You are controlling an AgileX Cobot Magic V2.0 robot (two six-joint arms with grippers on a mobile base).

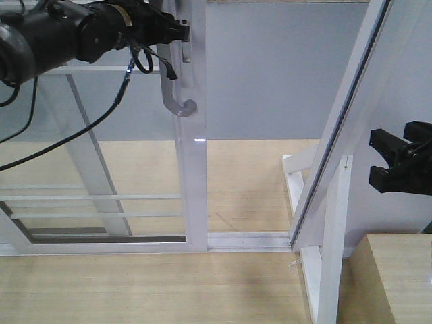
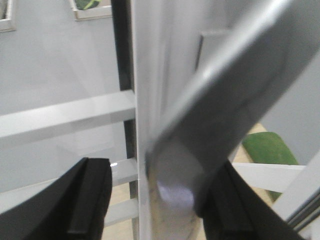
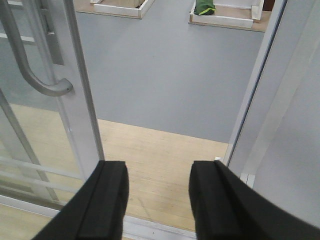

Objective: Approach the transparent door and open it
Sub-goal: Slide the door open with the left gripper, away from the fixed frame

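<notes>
Nearest to us, in the lower part of the right wrist view, the right gripper [image 3: 157,200] shows its two black fingers spread apart with nothing between them; in the front view it hangs at the right edge of the frame, well apart from any handle. Farther in, at the upper left of the front view, the left gripper [image 1: 177,30] reaches the curved grey pull handle [image 1: 174,94] of the transparent door [image 1: 192,169]. In the left wrist view its dark fingers [image 2: 85,200] stand on either side of the handle bar and the white stile; the right-hand finger appears to touch the bar, but we cannot tell whether the jaws are clamped on it. The handle's long axis runs vertically down the stile, ending in a hook below the gripper. The right arm is plainly the nearer one. The door stands left of centre, and a gap already separates its stile from the slanted white frame post [image 1: 337,135] at the right. We judge that widening it calls for a pull toward the frame's left, along the floor track [image 1: 246,239]. Beyond the opening lies the grey floor [image 1: 270,74].
</notes>
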